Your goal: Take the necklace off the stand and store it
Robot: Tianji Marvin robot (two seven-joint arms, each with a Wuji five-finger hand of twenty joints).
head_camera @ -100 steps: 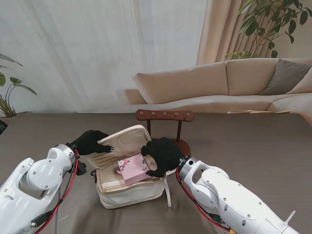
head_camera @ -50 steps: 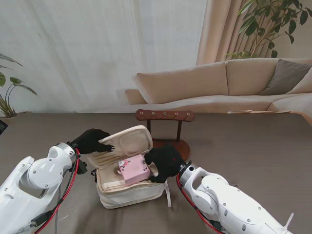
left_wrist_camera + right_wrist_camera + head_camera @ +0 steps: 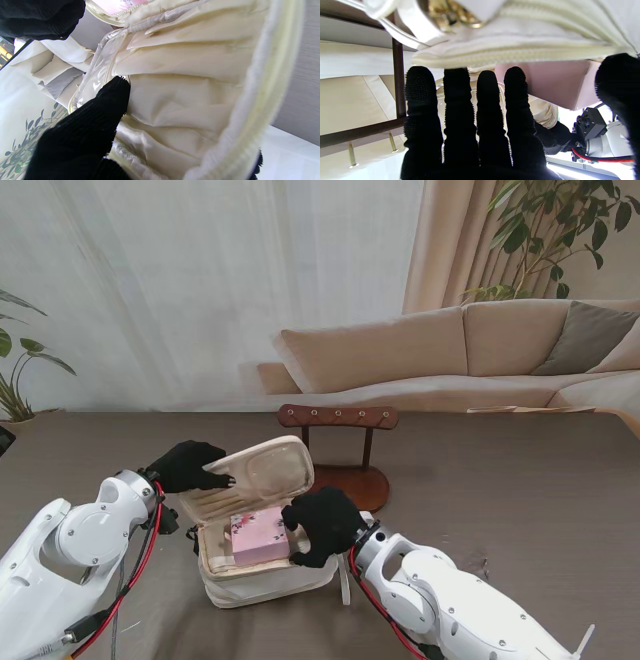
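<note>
An open cream pouch (image 3: 262,578) lies in front of me with a pink box (image 3: 255,537) flat inside it. My right hand (image 3: 322,525) is open at the box's right end, thumb and fingers apart; the right wrist view shows the box (image 3: 557,85) between them under the pouch's zipper edge (image 3: 520,50). My left hand (image 3: 190,465) holds the pouch's lid (image 3: 268,465) up, with one finger (image 3: 100,117) pressing on its lining (image 3: 187,87). The wooden necklace stand (image 3: 337,417) rises just behind the pouch. No necklace shows on its pegs.
The stand's round base (image 3: 360,478) sits close behind the pouch and my right hand. A white strap (image 3: 343,572) hangs off the pouch's right side. A beige sofa (image 3: 480,350) and potted plants lie beyond the table.
My right hand has come nearer to me and leftwards, bringing the pink box from a tilt down flat into the pouch. The left hand has kept the lid up.
</note>
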